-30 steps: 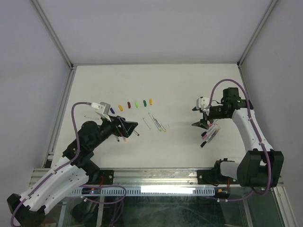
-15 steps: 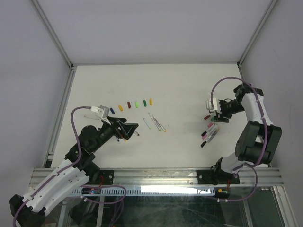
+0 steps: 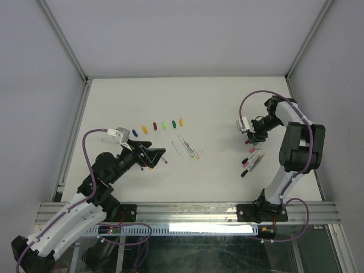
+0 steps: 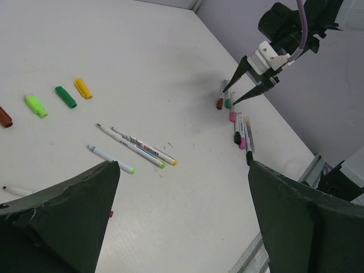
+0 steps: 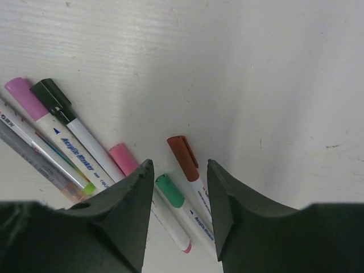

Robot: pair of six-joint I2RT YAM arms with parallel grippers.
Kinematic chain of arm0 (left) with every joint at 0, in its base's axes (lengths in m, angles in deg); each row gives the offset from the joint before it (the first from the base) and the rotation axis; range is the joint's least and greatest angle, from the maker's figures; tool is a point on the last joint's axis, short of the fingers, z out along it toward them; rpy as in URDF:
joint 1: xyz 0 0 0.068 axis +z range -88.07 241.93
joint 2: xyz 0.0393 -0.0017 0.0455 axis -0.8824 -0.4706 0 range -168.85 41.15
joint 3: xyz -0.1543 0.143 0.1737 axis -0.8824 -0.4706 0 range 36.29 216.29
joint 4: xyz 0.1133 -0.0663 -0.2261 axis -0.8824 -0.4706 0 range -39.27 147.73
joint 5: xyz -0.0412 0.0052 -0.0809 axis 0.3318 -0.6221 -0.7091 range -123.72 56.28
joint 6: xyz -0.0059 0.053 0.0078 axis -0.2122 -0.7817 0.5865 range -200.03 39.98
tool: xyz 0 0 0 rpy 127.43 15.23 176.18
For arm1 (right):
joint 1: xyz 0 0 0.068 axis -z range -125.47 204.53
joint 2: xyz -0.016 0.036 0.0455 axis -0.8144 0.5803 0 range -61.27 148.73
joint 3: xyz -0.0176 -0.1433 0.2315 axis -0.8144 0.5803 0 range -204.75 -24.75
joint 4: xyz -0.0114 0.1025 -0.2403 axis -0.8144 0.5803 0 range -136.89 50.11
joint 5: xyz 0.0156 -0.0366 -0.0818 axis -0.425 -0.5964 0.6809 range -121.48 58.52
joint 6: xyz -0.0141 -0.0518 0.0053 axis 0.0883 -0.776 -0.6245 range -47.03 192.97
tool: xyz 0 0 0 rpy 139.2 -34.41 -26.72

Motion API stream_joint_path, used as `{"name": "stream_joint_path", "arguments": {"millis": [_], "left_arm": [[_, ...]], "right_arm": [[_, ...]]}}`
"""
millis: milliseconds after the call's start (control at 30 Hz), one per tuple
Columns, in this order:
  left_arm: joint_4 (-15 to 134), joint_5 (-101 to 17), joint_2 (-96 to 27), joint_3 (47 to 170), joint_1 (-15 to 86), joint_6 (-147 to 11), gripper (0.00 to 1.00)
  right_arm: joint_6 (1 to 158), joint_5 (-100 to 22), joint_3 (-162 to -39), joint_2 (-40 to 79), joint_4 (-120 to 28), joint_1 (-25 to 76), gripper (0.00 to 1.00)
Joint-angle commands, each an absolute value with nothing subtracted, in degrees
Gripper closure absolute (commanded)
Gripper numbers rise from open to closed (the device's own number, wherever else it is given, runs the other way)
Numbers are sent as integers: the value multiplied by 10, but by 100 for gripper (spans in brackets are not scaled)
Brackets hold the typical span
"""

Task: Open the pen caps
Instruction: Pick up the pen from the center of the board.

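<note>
Robotics laboratory test cell: white table (image 3: 216, 102), blank white enclosure walls (image 3: 187, 34) around it, aluminium rail (image 3: 187, 211) at its near edge.

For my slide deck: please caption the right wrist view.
Right gripper open above the capped pens, with the brown cap and green cap seen between its fingers.

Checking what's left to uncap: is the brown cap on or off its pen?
On: the brown cap covers the end of its white barrel, no tip showing.
</note>
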State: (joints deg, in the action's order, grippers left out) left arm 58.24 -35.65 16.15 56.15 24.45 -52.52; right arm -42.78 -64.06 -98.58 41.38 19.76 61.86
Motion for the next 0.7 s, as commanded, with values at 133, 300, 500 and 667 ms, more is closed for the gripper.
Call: {"name": "stream_joint_path", "arguments": {"millis": [133, 300, 500, 667], "left_arm": [[616, -362, 160, 559, 242, -524, 1], [618, -362, 155, 560, 242, -524, 1], [618, -363, 153, 562, 243, -524, 1], [617, -361, 155, 561, 242, -524, 1]], "right_arm": [[-402, -570, -993, 446, 148, 600, 58], [-395, -561, -981, 450, 121, 589, 61], [-389, -553, -988, 465, 109, 573, 67], [-386, -551, -992, 473, 109, 559, 74]]}}
